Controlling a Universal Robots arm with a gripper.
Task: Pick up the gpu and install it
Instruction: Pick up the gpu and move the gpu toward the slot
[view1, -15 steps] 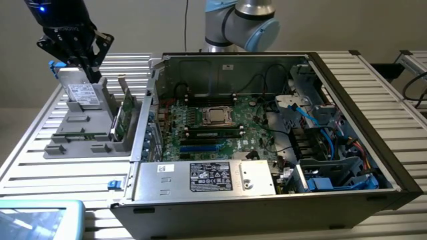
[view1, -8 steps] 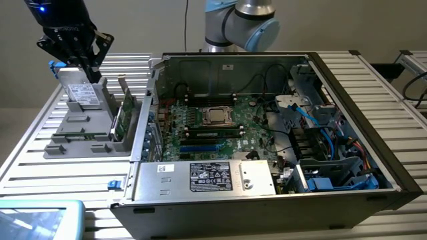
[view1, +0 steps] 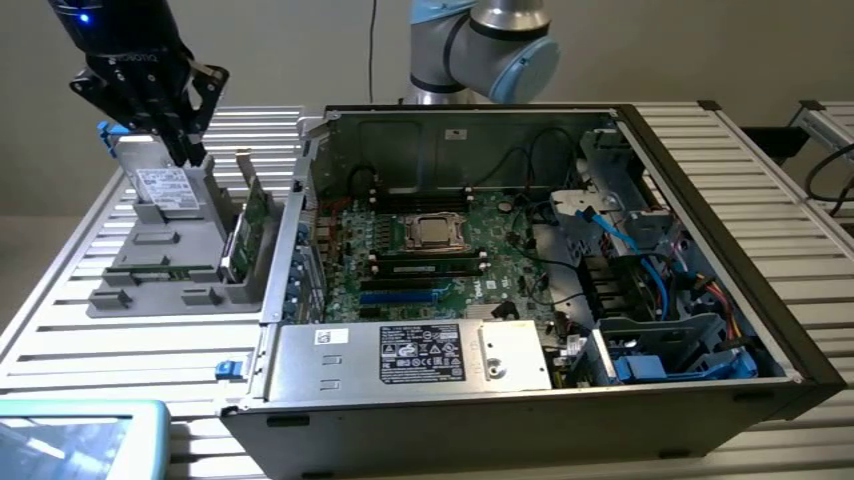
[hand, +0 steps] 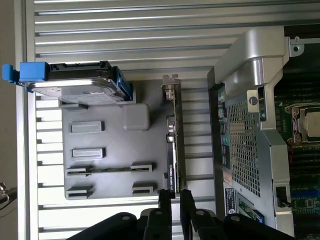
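One gpu (view1: 250, 235), one drive (view1: 167, 188), one holder (view1: 158, 292).

An open computer case (view1: 534, 430) lay on its side on a slatted metal table (view1: 94, 350). Inside were a green motherboard (view1: 400, 255) with a processor socket (view1: 437, 230) at its middle, a silver power supply (view1: 414, 355) along the near edge and blue cables (view1: 621, 235) towards the exterior view's right. Just beside the case, on the exterior view's left, sat a grey moulded holder (view1: 147, 290) with a white-labelled silver drive (view1: 167, 188) propped at its far end.
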